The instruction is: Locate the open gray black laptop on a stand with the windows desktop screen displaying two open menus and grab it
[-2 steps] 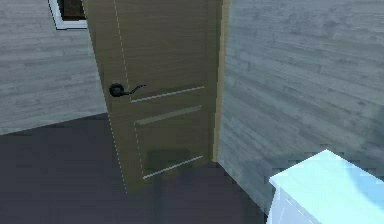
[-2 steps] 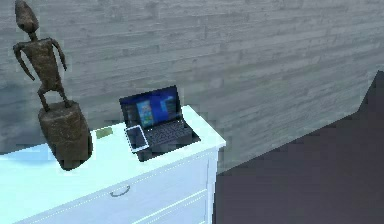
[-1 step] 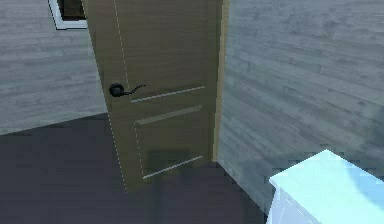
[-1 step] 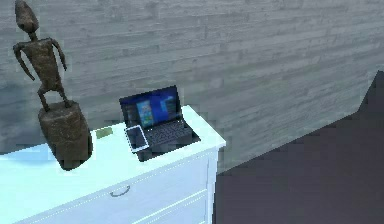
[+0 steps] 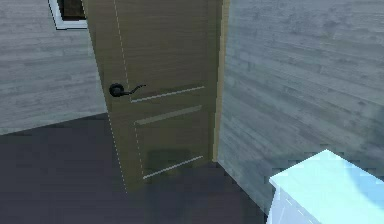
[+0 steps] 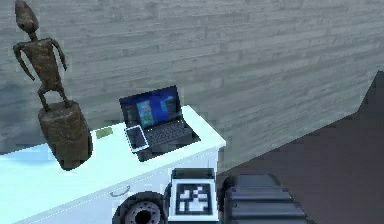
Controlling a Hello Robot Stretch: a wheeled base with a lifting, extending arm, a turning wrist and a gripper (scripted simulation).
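A: Laptop spotted?
B: Yes, open on the white desk, just beyond the tool. Whether the tool holds anything, I cannot tell.
A: Risks?
B: Reaching may clip the pale phone-like slab at the laptop's left edge, or nudge the tall wooden statue nearby and topple it.

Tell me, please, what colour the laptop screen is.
The laptop screen is mostly blue, best seen in the arm side view.
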